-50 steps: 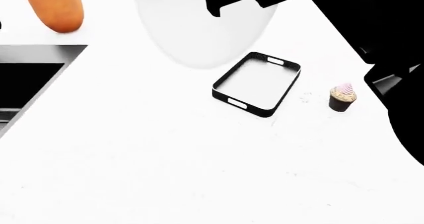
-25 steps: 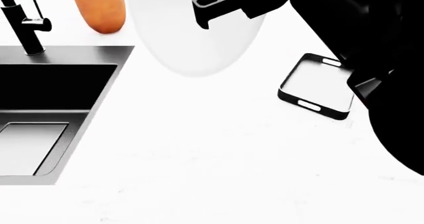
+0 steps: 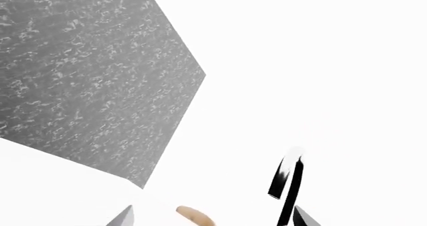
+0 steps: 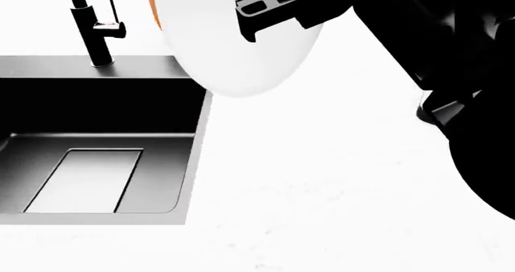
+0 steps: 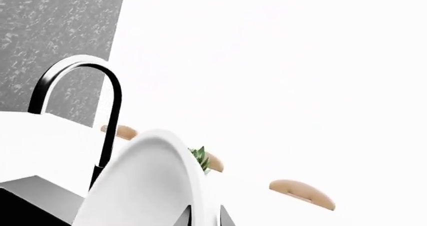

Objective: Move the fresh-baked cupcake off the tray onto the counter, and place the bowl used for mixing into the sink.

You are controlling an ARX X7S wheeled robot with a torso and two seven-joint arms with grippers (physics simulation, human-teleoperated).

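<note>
Bowl (image 4: 233,43): white, glossy, held tilted above table (image 4: 322,181), beside sink (image 4: 88,157); black basin, pale drain plate.

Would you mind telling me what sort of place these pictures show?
Most likely a kitchen: a deep black sink with a tall black faucet is set into a glossy white counter, and the right hand holds a large white bowl above it.

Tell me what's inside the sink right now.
Inside the sink, only its pale rectangular drain plate shows on the dark floor; no dishes are visible. The bowl held by the right gripper covers the basin's far right corner, so that spot can't be checked.
</note>
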